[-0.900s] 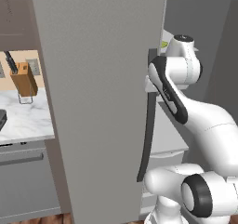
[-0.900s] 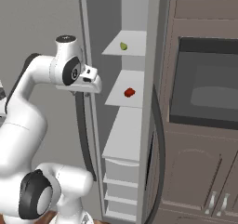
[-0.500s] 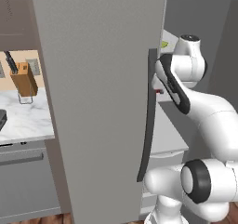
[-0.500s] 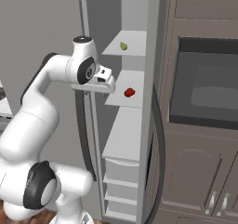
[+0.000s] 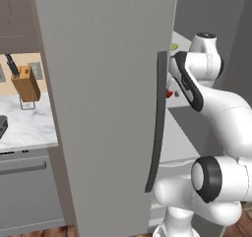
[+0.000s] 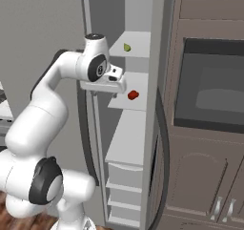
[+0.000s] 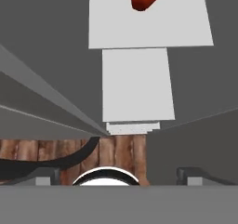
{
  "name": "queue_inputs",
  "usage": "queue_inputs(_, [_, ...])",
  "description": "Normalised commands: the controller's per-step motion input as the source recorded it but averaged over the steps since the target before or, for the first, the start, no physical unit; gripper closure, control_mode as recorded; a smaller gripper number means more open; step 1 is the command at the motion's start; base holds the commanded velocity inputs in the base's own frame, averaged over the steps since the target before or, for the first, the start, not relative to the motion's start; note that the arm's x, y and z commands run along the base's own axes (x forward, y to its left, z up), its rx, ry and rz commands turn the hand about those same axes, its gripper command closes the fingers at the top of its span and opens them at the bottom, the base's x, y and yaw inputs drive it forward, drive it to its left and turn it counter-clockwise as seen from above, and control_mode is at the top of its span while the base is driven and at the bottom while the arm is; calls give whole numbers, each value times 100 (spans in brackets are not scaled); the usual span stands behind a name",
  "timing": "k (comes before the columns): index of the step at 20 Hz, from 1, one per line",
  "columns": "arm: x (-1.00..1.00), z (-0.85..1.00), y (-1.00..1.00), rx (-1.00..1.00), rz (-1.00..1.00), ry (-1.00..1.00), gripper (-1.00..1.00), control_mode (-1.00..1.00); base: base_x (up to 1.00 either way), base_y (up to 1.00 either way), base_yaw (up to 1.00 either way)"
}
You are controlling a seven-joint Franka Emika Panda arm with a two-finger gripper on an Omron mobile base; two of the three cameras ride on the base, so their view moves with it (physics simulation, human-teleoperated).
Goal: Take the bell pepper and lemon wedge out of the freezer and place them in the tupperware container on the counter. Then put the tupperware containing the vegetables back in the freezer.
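Where shelved: unlabelled bell pepper [image 6: 133, 95]

A home kitchen. A tall grey freezer [image 6: 138, 129] stands open beside a built-in oven [image 6: 209, 90] and brown cabinets [image 6: 205, 176]. A knife block [image 5: 27, 83] sits on the marble bench [image 5: 24, 125].

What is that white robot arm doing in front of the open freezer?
It is reaching into the freezer for food. Its gripper is open and empty, level with the middle shelf, still well short of the bell pepper. The lemon wedge lies on the shelf above. Neither has been taken out yet.
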Motion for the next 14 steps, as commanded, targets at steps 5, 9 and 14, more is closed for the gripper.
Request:
queue_inputs(5, [-4,-31,-19,0,0,-29,-100,-100,0,0,0])
queue_inputs(9, [-2,-43,-26,1,0,-31,-100,-100,0,0,0])
queue_inputs(14, [0,-19,-30,6,0,-22,-100,-100,0,0,0])
